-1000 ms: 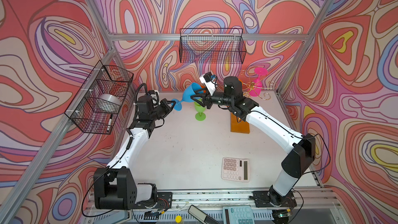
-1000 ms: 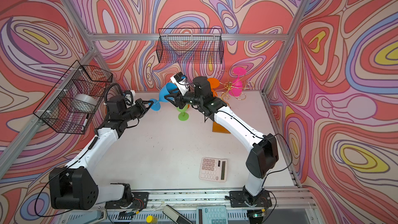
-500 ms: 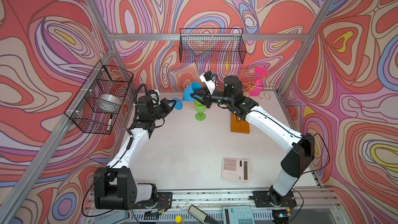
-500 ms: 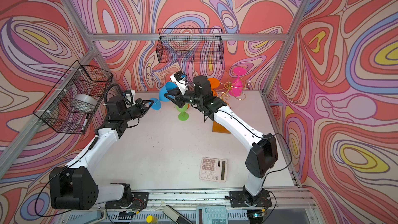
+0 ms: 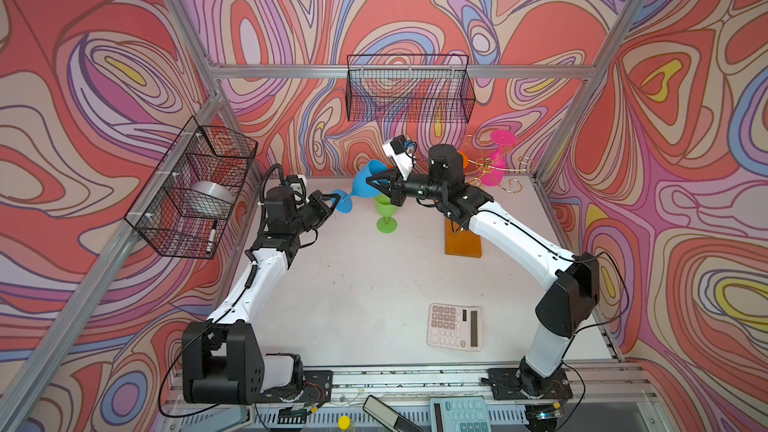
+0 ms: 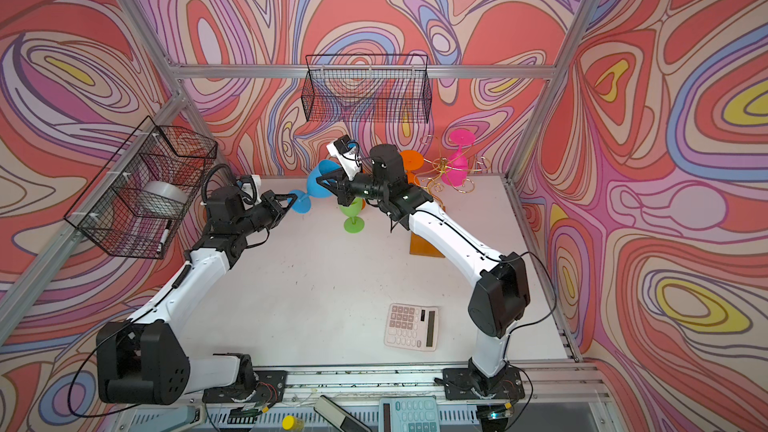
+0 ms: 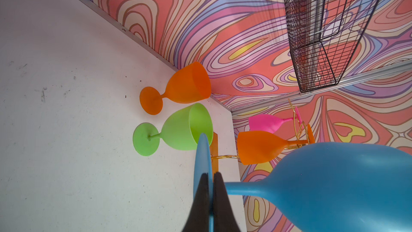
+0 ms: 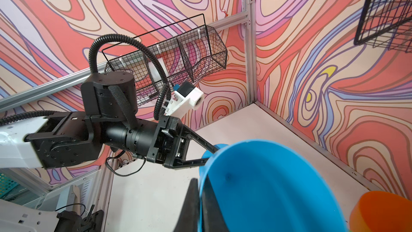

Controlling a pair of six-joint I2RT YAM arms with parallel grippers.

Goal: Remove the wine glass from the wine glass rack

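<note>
A blue wine glass [image 5: 365, 181] [image 6: 316, 178] hangs tilted above the table's back, apart from the rack. My left gripper [image 5: 336, 200] [image 7: 210, 175] is shut on the edge of its foot. My right gripper [image 5: 370, 180] [image 8: 199, 181] is shut on the rim of its bowl [image 8: 267, 186], one finger inside and one outside. The wine glass rack [image 5: 484, 164] [image 6: 442, 166], a gold wire tree on an amber base [image 5: 463, 243], stands at the back right. A pink glass [image 5: 496, 160] and an orange glass [image 7: 258, 147] hang on it upside down.
A green glass [image 5: 385, 211] stands upright just below my right gripper, with another orange glass [image 7: 187, 85] behind it by the wall. A calculator [image 5: 455, 326] lies front right. Black mesh baskets hang on the back wall [image 5: 409, 93] and the left wall [image 5: 191, 193].
My right gripper has closed from partly open onto the blue glass's rim. My left gripper has kept its hold on the foot, and the glass has barely moved.
</note>
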